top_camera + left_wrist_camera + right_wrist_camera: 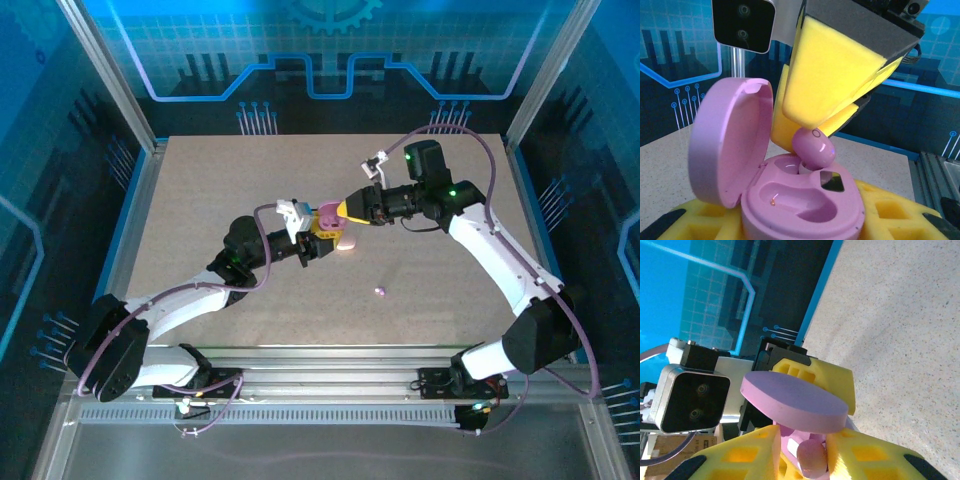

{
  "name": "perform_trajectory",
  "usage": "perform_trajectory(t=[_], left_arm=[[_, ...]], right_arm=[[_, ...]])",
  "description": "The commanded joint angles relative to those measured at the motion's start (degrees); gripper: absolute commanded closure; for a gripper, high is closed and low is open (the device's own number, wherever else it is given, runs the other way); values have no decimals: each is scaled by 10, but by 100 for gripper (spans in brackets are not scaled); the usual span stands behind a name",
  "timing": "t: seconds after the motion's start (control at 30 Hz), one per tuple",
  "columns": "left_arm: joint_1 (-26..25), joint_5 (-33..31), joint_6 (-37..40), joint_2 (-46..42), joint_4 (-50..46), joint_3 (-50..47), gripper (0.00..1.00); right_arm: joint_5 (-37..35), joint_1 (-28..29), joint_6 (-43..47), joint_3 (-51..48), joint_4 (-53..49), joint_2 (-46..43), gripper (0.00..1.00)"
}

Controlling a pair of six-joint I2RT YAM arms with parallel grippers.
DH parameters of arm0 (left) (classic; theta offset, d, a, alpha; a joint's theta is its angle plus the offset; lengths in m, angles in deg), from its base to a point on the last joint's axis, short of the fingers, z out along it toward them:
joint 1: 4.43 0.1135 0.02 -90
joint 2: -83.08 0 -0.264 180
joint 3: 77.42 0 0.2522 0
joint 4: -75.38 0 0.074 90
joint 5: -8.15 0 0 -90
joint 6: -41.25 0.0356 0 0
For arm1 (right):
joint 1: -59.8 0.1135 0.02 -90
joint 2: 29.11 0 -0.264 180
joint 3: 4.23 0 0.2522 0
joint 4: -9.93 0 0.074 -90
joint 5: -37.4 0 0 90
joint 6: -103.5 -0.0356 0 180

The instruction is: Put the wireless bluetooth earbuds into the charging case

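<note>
Top external view: the left gripper [322,232] sits just left of frame centre, clenched on the open pink charging case [327,216]; the right gripper [350,208] reaches in from the upper right, its yellow tips touching the case from above; a pink oval object [345,243] lies on the table [220,200] just below the case; a tiny lilac earbud [380,291] lies alone on the table, lower right of centre, well apart from both grippers.

Left wrist view: the case base occupies the lower centre, seated between the left gripper's yellow pads [890,210]; the lid [730,150] stands upright at the left; the near socket is unfilled; a pink earbud [814,146] rests tilted at the far socket, directly under the right gripper's pads.

Right wrist view: the pink earbud [812,462] stands between the right gripper's fingers [865,455] at the bottom edge, against the right-hand one, with a sliver of case showing on its left; whether these jaws clamp it cannot be told; the lid [795,402] appears edge-on above it; the left wrist camera [690,400] sits at the left.
</note>
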Motion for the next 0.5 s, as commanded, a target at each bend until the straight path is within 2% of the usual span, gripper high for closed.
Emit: perform_trajectory(t=[0.0,0.13,0.33,0.47], left_arm=[[-4,11,-4,-11,42,12,61],[-4,10,-5,-8,45,12,61],[-4,-7,-1,-10,45,5,61],[-3,-12,2,-11,42,5,61]], right_arm=[[-30,14,21,20,-37,-8,68],[-44,22,27,33,-46,-9,65],[-58,22,30,38,-43,-31,52],[-63,20,37,44,-58,-42,51]])
